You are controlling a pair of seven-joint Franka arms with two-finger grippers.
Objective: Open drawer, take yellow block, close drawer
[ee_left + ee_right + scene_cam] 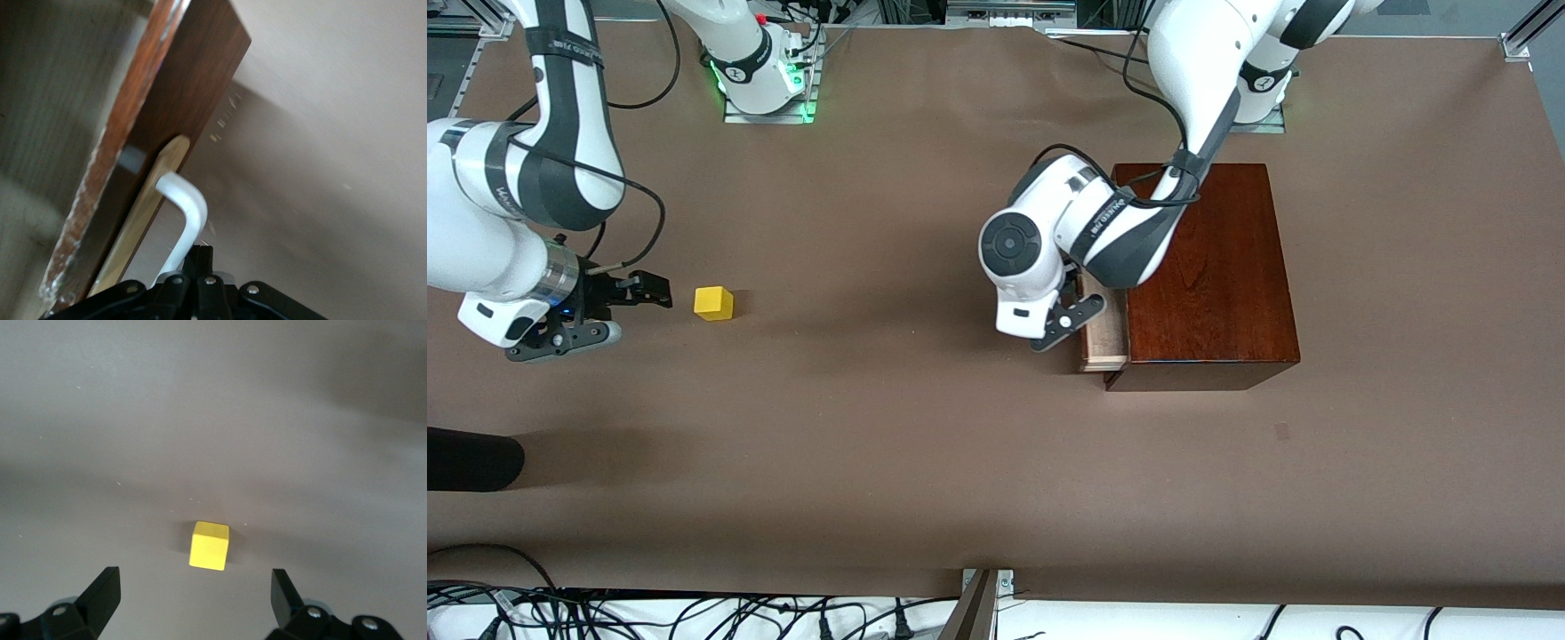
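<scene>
Handle (189, 212) (hidden in front view) touched by shut, empty left hand (198, 257).

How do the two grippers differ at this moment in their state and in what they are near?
The left gripper is shut and empty at the drawer's white handle; the right gripper is open and holds nothing. The left one is at the front of the slightly open drawer; the right one is beside the yellow block, which stands on the bare table. Both have black jaws.

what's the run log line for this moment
drawer: slightly open | left pincer: shut, empty, at handle | right pincer: open, beside yellow block | block: on table, out of drawer
</scene>
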